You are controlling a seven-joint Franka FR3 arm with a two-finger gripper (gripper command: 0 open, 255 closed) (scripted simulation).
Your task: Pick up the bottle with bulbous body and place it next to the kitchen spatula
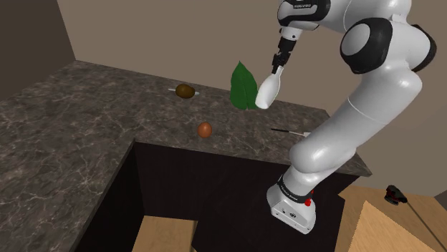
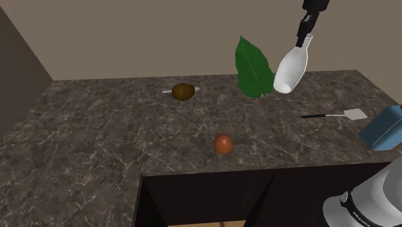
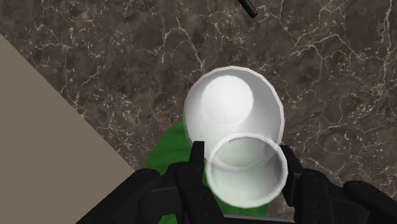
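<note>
The gripper (image 2: pixel 303 39) is clasping the white bottle (image 2: pixel 290 69) by its neck, holding it in the air above the counter (image 2: pixel 96 129). The bottle is hanging just under the fingers, slanting a little off upright, with its mouth pointing up into the hand and its bulb pointing down. The spatula (image 2: pixel 335 115) is lying flat below the hand and out past the bulb, handle end nearer, so the carry is likely heading that way.

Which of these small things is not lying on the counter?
The white bulbous bottle: the black gripper clasps its neck and it hangs in the air, while the brown egg and the spatula lie on the counter.
</note>
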